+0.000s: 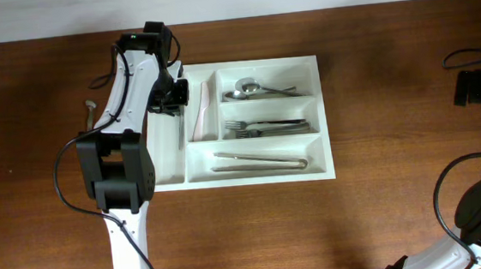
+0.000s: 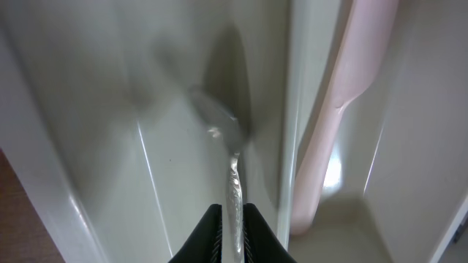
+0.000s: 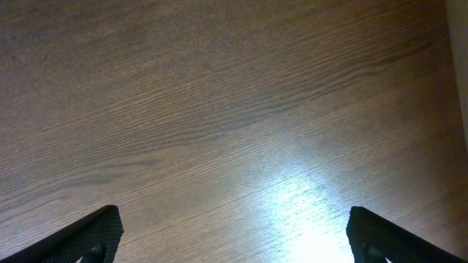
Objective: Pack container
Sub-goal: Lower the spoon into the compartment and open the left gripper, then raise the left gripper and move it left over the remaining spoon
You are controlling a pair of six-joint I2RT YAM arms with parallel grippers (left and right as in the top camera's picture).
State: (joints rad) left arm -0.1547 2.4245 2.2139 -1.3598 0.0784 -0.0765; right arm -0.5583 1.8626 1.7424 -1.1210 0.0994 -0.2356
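Left claw [image 2: 232, 235] pinched tight on a spoon [image 2: 218, 126], over the tray [image 1: 167, 168], nine-o'clock compartment. Right claw [image 3: 234, 237] spread wide, empty.

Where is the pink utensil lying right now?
Overhead, the pink utensil lies in the tray's second narrow upright compartment from the left, between the left gripper, which holds a metal utensil, and the forks.
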